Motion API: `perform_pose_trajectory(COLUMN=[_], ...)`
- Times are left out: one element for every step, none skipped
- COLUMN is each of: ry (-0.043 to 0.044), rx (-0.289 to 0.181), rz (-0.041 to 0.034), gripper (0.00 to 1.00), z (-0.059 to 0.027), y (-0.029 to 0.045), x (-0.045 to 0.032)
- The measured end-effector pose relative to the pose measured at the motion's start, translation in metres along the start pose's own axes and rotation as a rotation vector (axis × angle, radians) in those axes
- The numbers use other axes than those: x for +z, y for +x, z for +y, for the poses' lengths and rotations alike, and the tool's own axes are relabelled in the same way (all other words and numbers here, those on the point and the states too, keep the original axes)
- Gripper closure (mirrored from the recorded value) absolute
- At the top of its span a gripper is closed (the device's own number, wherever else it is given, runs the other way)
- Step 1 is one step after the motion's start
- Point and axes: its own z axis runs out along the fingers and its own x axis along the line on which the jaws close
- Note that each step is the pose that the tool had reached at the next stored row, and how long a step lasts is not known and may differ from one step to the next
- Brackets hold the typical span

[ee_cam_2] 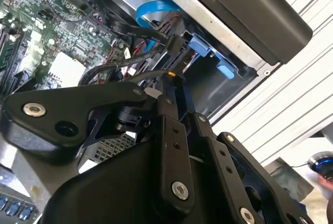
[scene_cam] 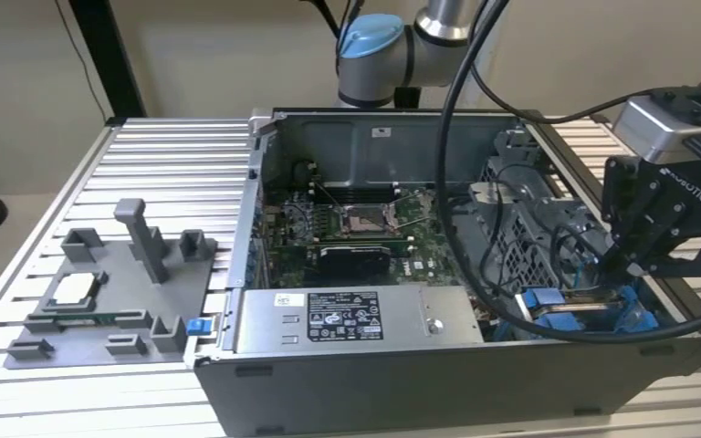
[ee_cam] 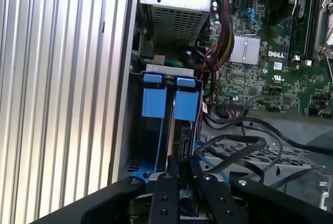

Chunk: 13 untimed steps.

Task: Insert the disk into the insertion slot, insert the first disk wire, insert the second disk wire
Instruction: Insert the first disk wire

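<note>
Exterior view first: the open case [scene_cam: 363,374] sits on the slatted table [scene_cam: 168,173], with the power supply [scene_cam: 344,319] along its near wall and the board [scene_cam: 350,228] in the middle. The gripper [scene_cam: 634,267] is down inside the corner at the exterior view's right, among blue parts. A thick black cable [scene_cam: 455,182] loops across the case mouth. At the exterior view's left a grey fixture [scene_cam: 95,301] lies on the table, right beside the case, with bare slats around it.

Second wrist view: the gripper [ee_cam_2: 171,78] points into the drive bay [ee_cam_2: 208,91], just beside a black plug [ee_cam_2: 174,44] and a blue tab [ee_cam_2: 200,44]. A blue ribbon [ee_cam_2: 151,10] curls near them. It's tight in here, with wires on one side and the case wall on the other.

First wrist view: two blue frames stand side by side in the bay [ee_cam: 169,69]. The disk [ee_cam: 186,104] is the one in line with the gripper [ee_cam: 183,161]. It sits in its slot beside the other frame [ee_cam: 154,101], which is next to the case wall. The jaws are closed, but whether they are gripping anything cannot be told. Black wires [ee_cam: 234,146] cross just beside the gripper, and table slats lie beyond the wall.
</note>
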Motion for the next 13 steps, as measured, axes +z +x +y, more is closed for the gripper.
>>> perform_pose_trajectory(ry=[-0.0015,-0.0036,-0.0055,-0.0077,-0.0095,-0.0115,-0.0135,-0.0153,-0.0164,-0.0167,-0.0168,-0.0169,-0.0169], rx=[0.000,0.000,0.000,0.000,0.001,0.001,0.001,0.001,0.001,0.001,0.001,0.001,0.001], rz=[0.0007,0.0019,0.0029,0.0044,0.0057,0.0076,0.0097,0.0116,0.0125,0.0128,0.0128,0.0128,0.0128], gripper=[1.00,1.00,1.00,1.00,1.00,1.00,1.00,1.00,1.00,1.00,1.00,1.00,1.00], z=[0.0000,-0.0001,-0.0001,-0.0002,-0.0002,-0.0002,-0.0003,-0.0003,-0.0003,-0.0003,-0.0003,-0.0004,-0.0004], y=[0.0000,0.0000,0.0000,0.0001,0.0001,0.0001,0.0001,0.0001,0.0001,0.0002,0.0002,0.0002,0.0002], x=[0.0006,0.0012,0.0018,0.0024,0.0029,0.0035,0.0039,0.0044,0.0047,0.0048,0.0048,0.0048,0.0048])
